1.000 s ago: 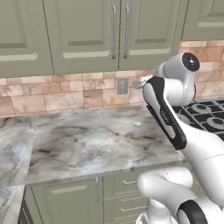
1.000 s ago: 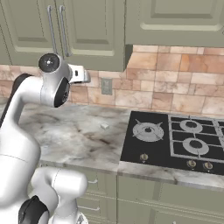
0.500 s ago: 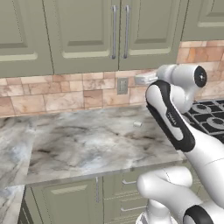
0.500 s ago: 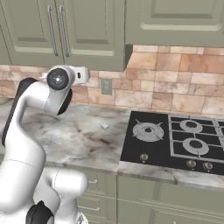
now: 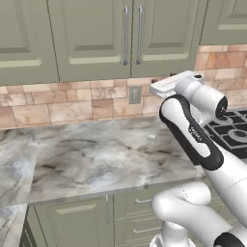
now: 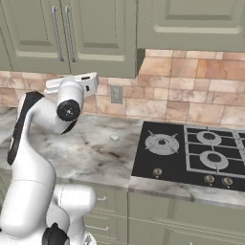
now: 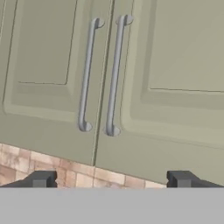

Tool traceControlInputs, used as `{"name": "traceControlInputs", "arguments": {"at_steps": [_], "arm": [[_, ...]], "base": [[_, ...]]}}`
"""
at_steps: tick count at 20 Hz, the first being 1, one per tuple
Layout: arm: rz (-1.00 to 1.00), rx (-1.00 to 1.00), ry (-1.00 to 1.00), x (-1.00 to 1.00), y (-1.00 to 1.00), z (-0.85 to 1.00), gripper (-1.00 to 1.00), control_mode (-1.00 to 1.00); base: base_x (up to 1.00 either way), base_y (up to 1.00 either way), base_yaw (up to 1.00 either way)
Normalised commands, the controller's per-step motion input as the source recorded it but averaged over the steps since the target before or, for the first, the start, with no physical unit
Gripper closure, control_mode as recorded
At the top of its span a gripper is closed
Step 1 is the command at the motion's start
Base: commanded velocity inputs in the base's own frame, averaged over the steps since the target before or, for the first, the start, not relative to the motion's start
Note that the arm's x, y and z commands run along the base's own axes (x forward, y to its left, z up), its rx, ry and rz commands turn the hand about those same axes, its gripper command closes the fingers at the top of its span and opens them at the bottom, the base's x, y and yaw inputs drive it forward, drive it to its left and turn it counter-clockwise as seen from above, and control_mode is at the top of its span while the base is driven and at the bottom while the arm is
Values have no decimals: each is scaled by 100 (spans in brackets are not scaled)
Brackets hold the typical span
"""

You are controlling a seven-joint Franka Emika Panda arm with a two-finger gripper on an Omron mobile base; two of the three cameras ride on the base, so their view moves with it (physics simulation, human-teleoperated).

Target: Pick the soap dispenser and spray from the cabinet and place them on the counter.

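The cabinet (image 7: 131, 87) is shown closed, so both bottles are judged to be behind its doors, unseen; opening, both picks and both placements remain. The table (image 5: 96, 154) carries neither bottle. In the hand view the paired bar handles (image 7: 100, 74) are seen at 12 o'clock above the gripper (image 7: 109, 179), jaws spread wide and empty. The stovetop (image 6: 191, 153) is visible in the right base view.

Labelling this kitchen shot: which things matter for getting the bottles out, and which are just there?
Job:
- cabinet, doors shut
- its bar handles
- counter
- hand, open

Just there:
- stovetop
- wall outlet
- small white bit on counter
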Motion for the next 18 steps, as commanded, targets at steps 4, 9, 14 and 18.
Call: {"name": "traceControlInputs", "arguments": {"at_steps": [4, 9, 14, 18], "arm": [[0, 0, -8, -3, 0, 4, -100, -100], [-1, 0, -4, 4, 4, 4, -100, -100], [-1, 0, -7, 7, 14, 23, -100, -100], [-2, 0, -6, 17, 13, 31, -100, -100]], "base": [[0, 0, 0], [0, 0, 0], [0, 0, 0], [0, 0, 0]]}}
